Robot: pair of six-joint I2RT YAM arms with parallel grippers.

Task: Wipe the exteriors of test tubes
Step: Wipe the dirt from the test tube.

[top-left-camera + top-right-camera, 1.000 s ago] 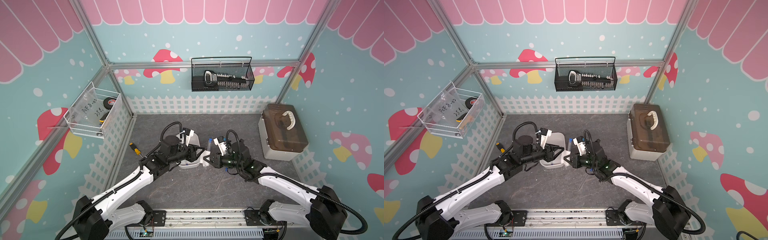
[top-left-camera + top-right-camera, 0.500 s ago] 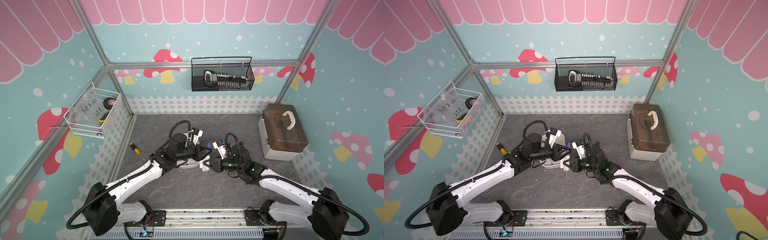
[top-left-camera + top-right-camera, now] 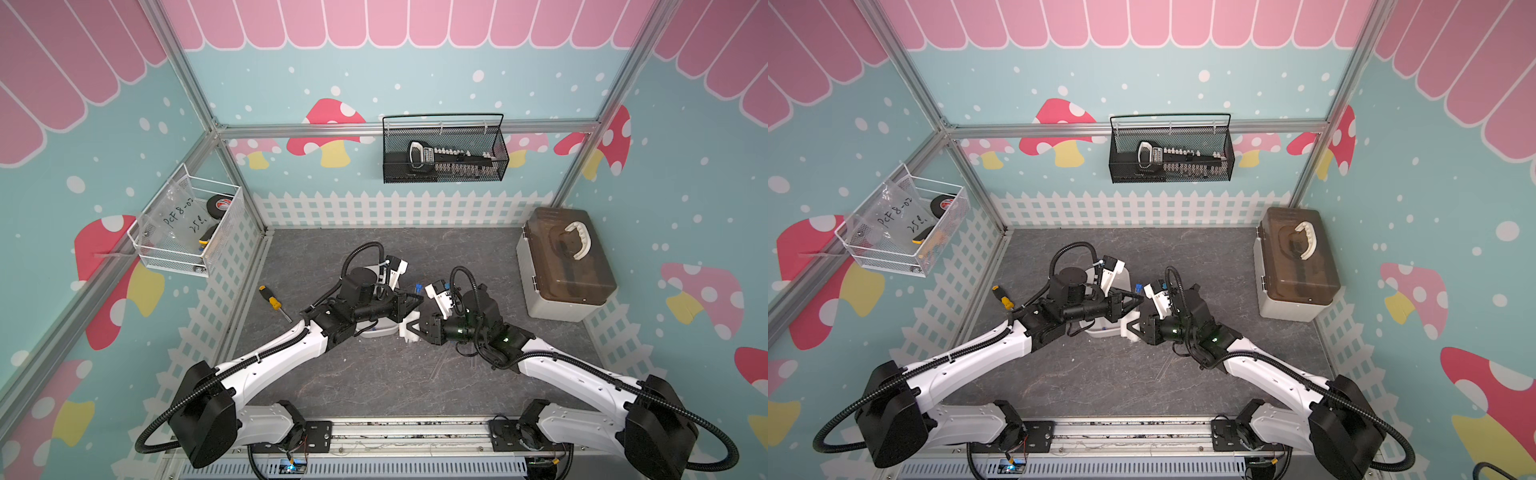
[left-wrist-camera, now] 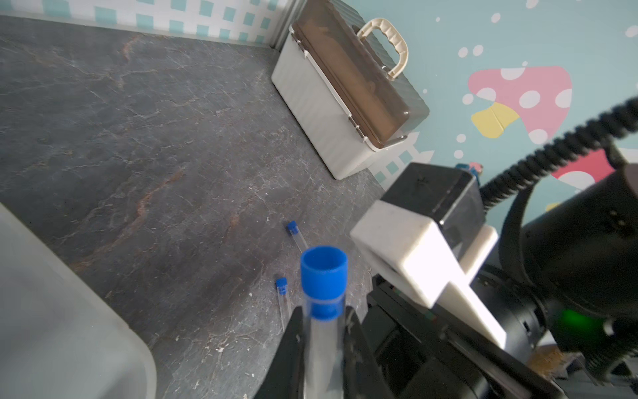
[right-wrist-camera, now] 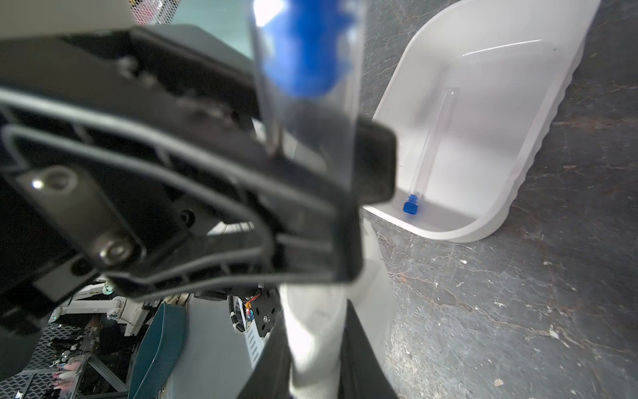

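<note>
in both top views the arms meet over the table (image 3: 374,386) by the white tray (image 3: 380,331); a screwdriver (image 3: 272,302) lies well apart.
left wrist: left jaws pinch a blue-capped test tube (image 4: 322,276); two more tubes (image 4: 296,233) lie on the table.
right wrist: right jaws pinch a white cloth (image 5: 317,328); a fourth tube (image 5: 431,145) lies in the tray.

bright even light, blurry wrist foregrounds
</note>
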